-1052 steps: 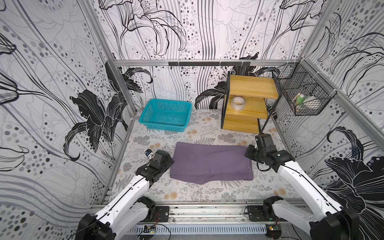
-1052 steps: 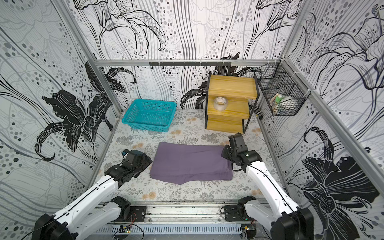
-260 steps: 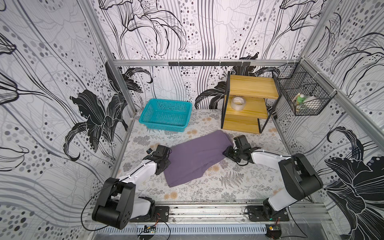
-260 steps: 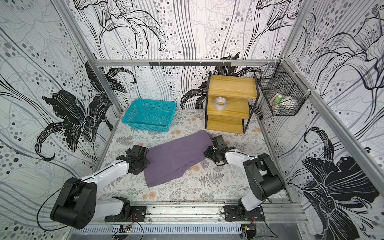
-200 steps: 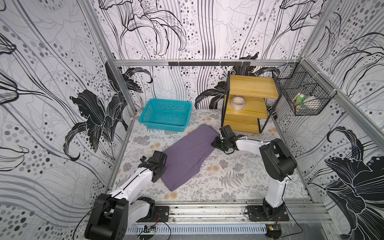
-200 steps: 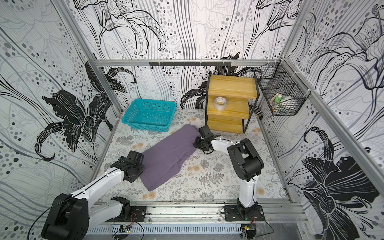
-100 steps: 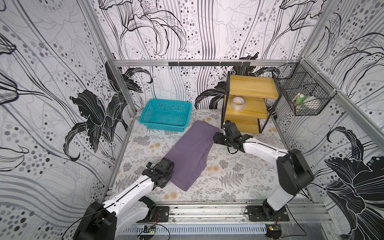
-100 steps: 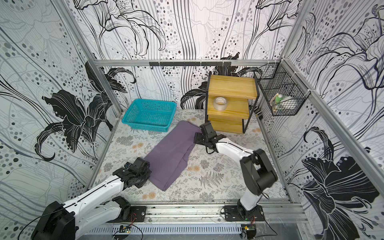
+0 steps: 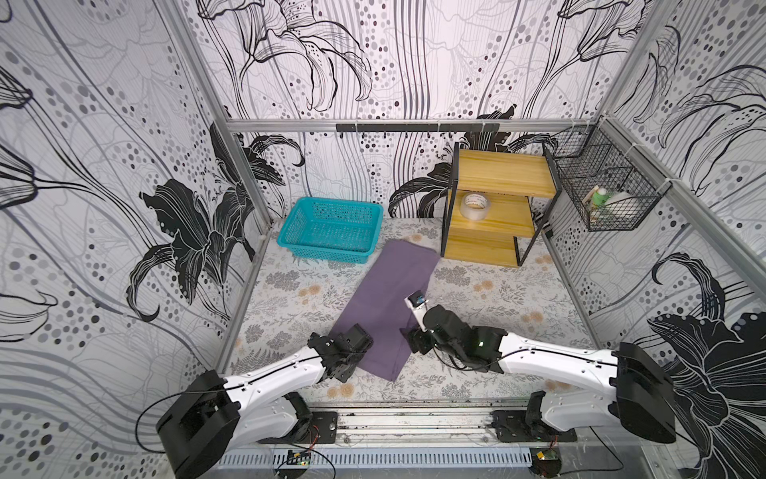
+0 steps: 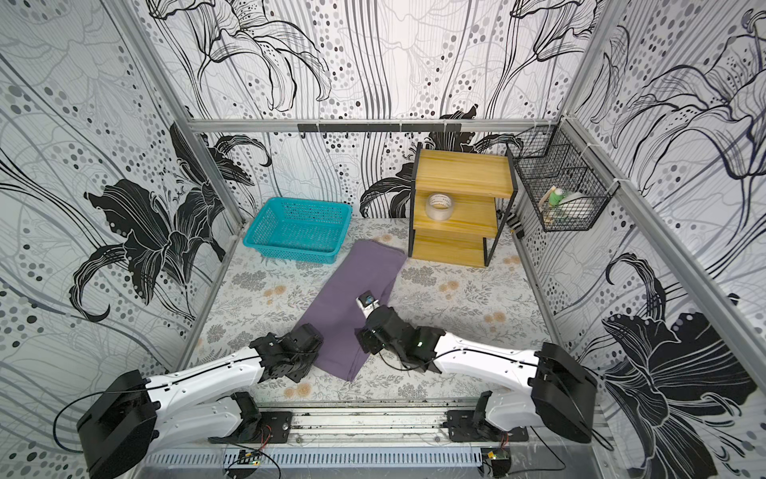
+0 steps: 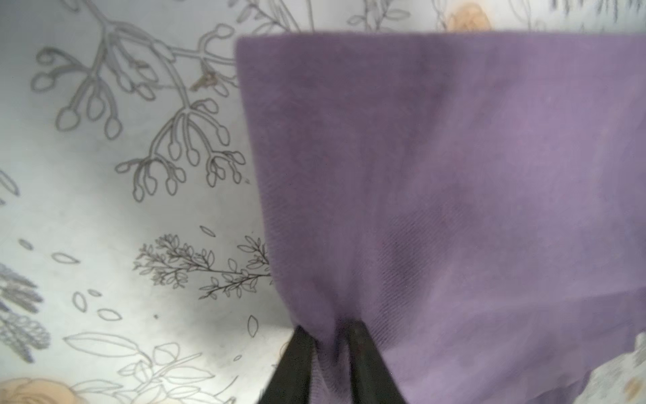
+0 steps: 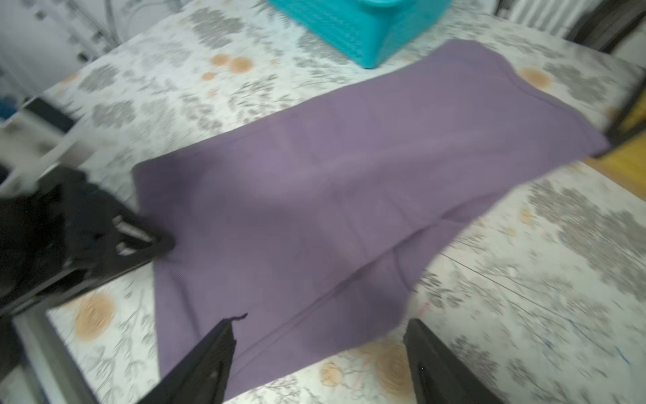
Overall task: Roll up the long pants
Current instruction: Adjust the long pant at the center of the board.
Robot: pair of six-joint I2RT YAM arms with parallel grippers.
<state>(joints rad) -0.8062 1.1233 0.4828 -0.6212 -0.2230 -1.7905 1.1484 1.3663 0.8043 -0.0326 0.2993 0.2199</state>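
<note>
Purple pants (image 9: 389,307) folded flat, diagonal on floral surface (image 9: 497,298), far end btwn teal basket (image 9: 331,224) & wood shelf (image 9: 493,232), L fingers (image 11: 297,356) pinching near edge, R fingers (image 12: 213,353) wide apart over near end

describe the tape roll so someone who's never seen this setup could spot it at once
Find the wooden shelf unit with the black frame at the back, next to the black wire basket hung on the side wall. On its middle board lies the tape roll, alone. It is the only ring here: pale, translucent, lying flat with its hole up.
</note>
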